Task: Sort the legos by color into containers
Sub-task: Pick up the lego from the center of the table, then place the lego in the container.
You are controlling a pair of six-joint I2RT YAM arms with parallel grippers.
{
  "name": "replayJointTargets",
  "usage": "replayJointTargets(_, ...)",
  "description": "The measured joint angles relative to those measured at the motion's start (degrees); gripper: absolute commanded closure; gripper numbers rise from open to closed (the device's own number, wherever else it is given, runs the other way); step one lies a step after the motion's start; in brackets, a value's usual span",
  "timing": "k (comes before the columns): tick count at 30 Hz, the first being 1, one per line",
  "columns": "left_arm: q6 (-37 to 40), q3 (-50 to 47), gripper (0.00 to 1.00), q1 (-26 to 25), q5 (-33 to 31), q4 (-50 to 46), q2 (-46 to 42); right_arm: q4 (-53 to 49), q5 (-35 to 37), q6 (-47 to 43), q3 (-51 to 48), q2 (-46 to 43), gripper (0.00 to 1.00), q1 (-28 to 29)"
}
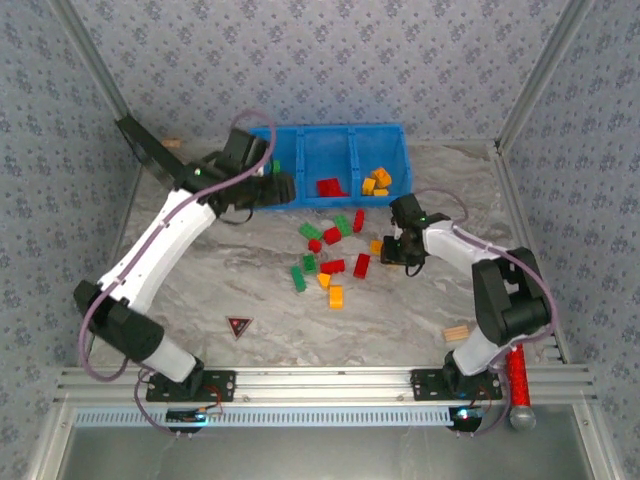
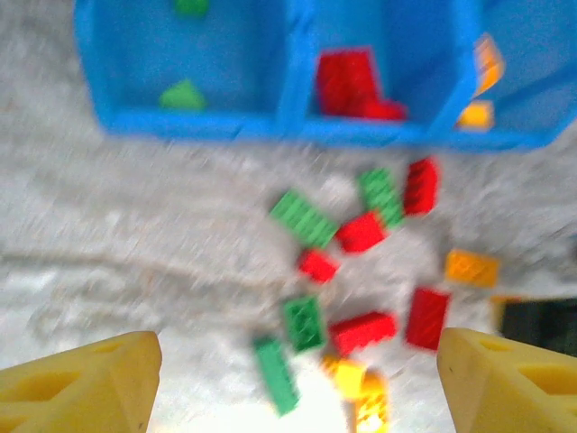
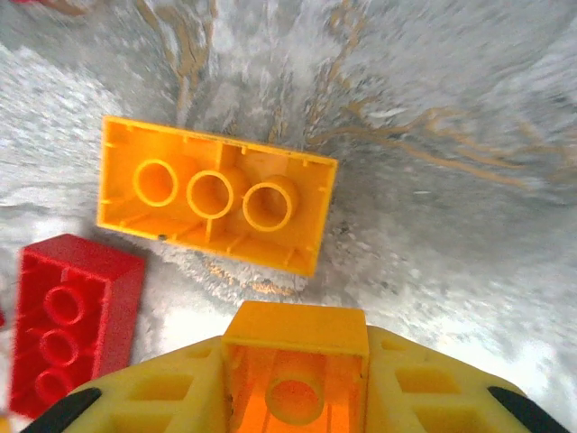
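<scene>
Right hand (image 3: 296, 401) clasping orange brick (image 3: 295, 332), triangle sticker (image 1: 238, 326) on table (image 1: 400, 325)

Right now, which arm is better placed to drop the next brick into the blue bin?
Right. The right gripper is closed on an orange brick and sits low over the table in front of the right compartment, which holds orange bricks. The left gripper hangs open and empty.
</scene>
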Motion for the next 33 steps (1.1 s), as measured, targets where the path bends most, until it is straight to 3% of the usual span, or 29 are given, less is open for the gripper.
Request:
replayJointTargets(7, -7.58, -20.22, 0.20, -2.38, -0.90, 1.31, -10.08, -4.07, 2.21, -2.19, 15.23, -0.26, 0.65, -2.01)
replayJointTargets(13, -14.53, -29.42, 0.20, -6.62, -0.90, 4.55, -14.10, -3.45, 3.63, -4.13, 29.68, 8.74, 0.66, -3.15)
replayJointTargets(26, -21.64, -36.09, 0.18, -10.75, 0.26, 12.13, -10.69, -4.24, 4.92, -8.17, 54.71, 33.70, 0.65, -4.33)
replayJointTargets(33, -21.31, -36.85, 0.18, -11.15, 1.81, 14.49, -4.07, -5.97, 4.94, -9.68, 62.60, 40.98, 0.63, -5.22)
